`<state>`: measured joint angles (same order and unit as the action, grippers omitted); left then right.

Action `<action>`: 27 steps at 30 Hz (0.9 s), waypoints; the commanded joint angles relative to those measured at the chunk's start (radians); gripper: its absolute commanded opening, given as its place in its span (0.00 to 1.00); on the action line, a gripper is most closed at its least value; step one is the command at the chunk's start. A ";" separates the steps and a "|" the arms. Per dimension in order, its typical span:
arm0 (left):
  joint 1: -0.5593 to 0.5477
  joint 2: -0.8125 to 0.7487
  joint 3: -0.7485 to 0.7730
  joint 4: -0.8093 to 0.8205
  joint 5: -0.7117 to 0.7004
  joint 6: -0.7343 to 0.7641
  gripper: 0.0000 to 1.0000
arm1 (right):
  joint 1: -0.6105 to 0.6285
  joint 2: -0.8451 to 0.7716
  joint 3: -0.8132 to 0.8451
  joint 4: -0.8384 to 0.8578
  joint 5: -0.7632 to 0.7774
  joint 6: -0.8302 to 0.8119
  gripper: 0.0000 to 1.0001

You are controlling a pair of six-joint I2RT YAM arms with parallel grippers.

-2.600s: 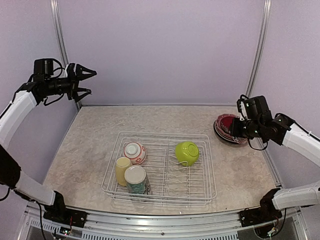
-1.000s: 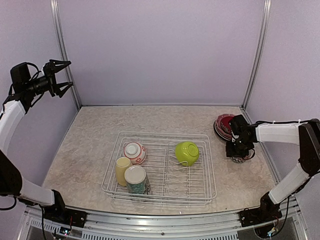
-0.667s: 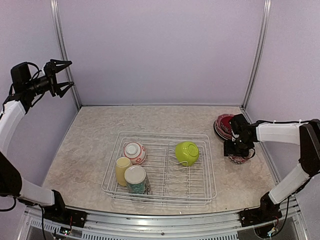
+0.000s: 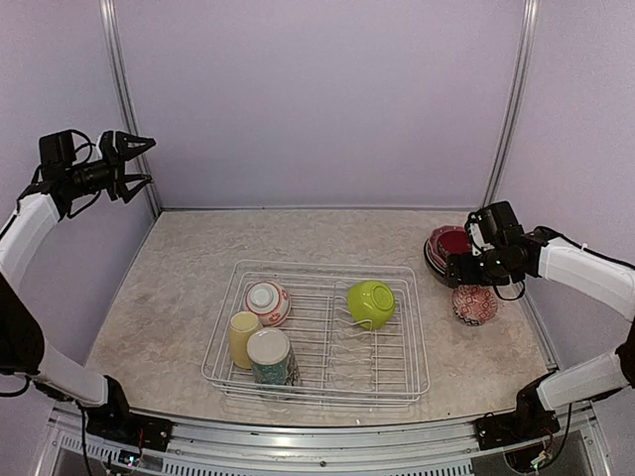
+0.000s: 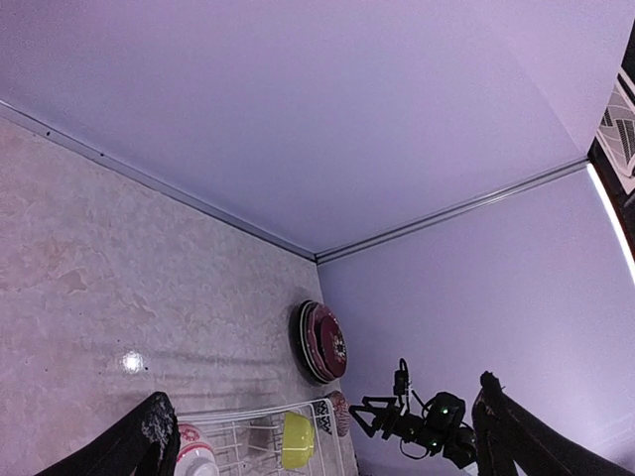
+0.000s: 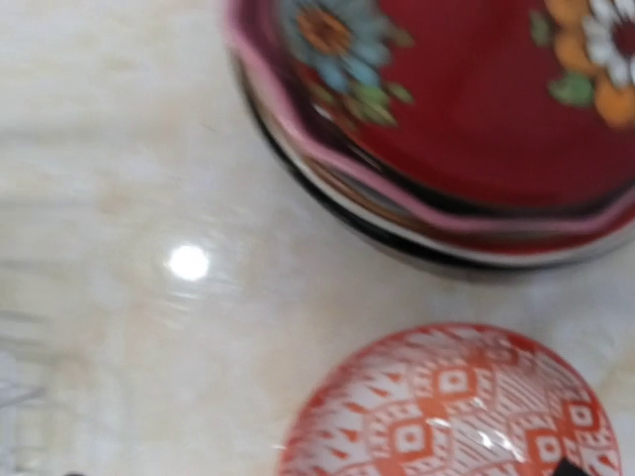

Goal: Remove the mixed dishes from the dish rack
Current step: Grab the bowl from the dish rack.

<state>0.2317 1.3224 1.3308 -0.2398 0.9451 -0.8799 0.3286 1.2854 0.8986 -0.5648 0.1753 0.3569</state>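
Your right tool (image 4: 457, 268) has come up and off the red-patterned bowl (image 4: 474, 304), which it covered a moment ago. Its wrist view shows only a dark fingertip low at the frame edge and nothing between the fingers. I judge the tool open and empty.

The bowl now sits upright on the counter (image 4: 198, 258), just in front of the stack of plates (image 4: 443, 248) and apart from it, well to the right of the dish rack (image 4: 397, 377). That item counts as unloaded.

Your left tool (image 4: 137, 164) hangs high by the left wall with its fingers spread and nothing in it, little moved over the last seconds.

Four items remain in the rack, unchanged:
- The lime-green bowl (image 4: 370, 302) is at the right of the rack.
- A red-and-white bowl (image 4: 266, 302) is at the left.
- The pale yellow mug (image 4: 241, 337) is at the near left corner.
- The floral cup (image 4: 271, 357) sits touching the mug.

In my judgement the green bowl is the nearest piece for the freed right arm, and the left group suits the idle left arm.
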 commanded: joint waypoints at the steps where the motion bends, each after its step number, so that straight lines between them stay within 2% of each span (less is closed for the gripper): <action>1: -0.033 0.039 0.017 -0.039 -0.014 0.082 0.99 | -0.010 -0.048 -0.013 0.025 -0.090 -0.071 1.00; 5: -0.081 0.039 0.041 -0.120 -0.110 0.186 0.99 | -0.010 -0.051 0.020 -0.001 -0.043 0.008 1.00; 10: -0.146 0.038 0.050 -0.186 -0.248 0.278 0.99 | -0.005 -0.088 0.019 0.039 -0.211 -0.057 1.00; 13: -0.193 0.042 0.063 -0.226 -0.298 0.320 0.99 | 0.033 -0.092 0.042 0.040 -0.207 -0.028 1.00; 23: -0.325 0.079 0.125 -0.343 -0.403 0.417 0.99 | 0.344 -0.007 0.227 -0.017 0.024 0.202 1.00; 27: -0.357 0.091 0.137 -0.365 -0.412 0.428 0.99 | 0.460 0.083 0.260 0.003 0.049 0.296 1.00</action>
<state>-0.0990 1.3952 1.4353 -0.5434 0.5758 -0.5014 0.6945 1.2831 1.1275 -0.5537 0.1516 0.5224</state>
